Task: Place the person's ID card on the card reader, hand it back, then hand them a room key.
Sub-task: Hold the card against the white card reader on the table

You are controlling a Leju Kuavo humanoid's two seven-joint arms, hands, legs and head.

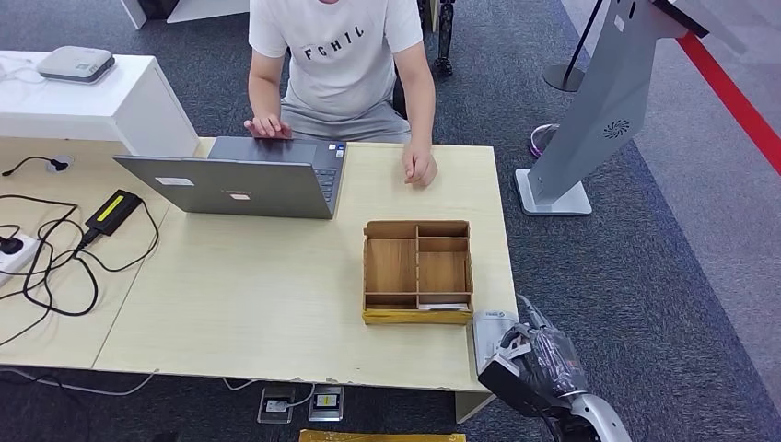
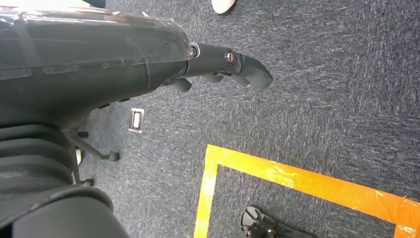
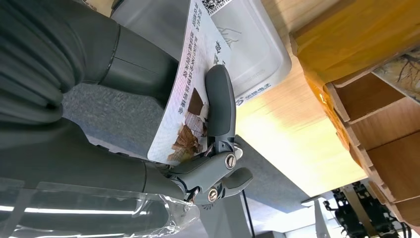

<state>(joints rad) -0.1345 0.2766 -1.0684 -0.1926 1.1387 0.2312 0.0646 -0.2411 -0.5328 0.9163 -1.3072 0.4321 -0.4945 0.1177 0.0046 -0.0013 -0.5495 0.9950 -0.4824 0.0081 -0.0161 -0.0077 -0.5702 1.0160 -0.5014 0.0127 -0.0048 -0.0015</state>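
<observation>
Gripping the ID card [image 3: 185, 114] in the right hand [image 1: 539, 364], thumb pressed across its printed face, fingers hidden behind it. Held at the table's [image 1: 276, 304] near right corner, edge of the card overlapping the white card reader [image 3: 252, 54]. Cannot tell whether resting on it or hovering just above.

Seen from the head view, reader just at ten o'clock of the hand, touching the table's corner edge. Wooden box [image 1: 416, 318] next at ten o'clock, just beside the reader, with a pale card, probably the room key [image 1: 444, 306], lying in its near right compartment. Person's hand [image 1: 419, 168] further on at eleven o'clock, resting on the far edge, well apart.

Likely trouble from here:
- Letting go with the card half off the reader: could tip over the corner and drop to the carpet at six o'clock, since the reader sits right at the edge.
- Pressing down while tilted: could nudge the light reader toward the box or off the corner.
- Holding by one thumb across a slick face: could slip during the long reach toward eleven o'clock for the handback.
- Swinging toward ten o'clock afterwards: could catch the box's front wall before reaching the key.

Left hand [image 2: 223, 62] hanging over the carpet, holding nothing; cannot tell whether fingers spread or curled.
</observation>
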